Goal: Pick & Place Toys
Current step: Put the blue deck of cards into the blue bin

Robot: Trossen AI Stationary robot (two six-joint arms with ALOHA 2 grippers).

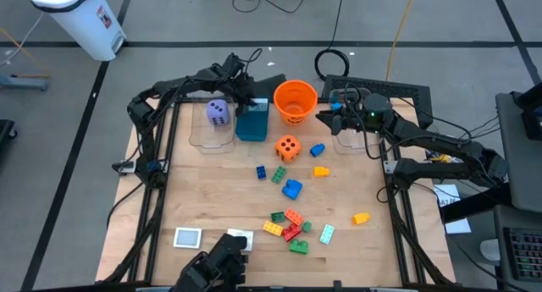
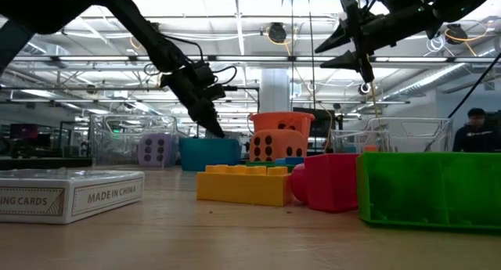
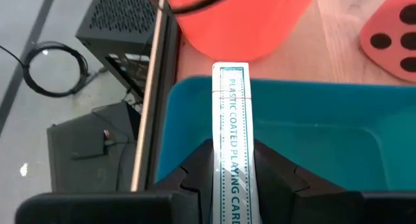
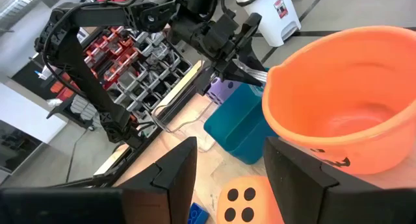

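The left claw is squeezing a pack of playing cards on its edge, right over the teal box; this looks like the drop step; next it needs to let go; the right claw is waiting apart, empty, beside the orange bucket.

High view straight down over the whole desk, low view level at desk height facing the room, left wrist view close above the teal box, right wrist view near the orange bucket, both shared with the overhead.
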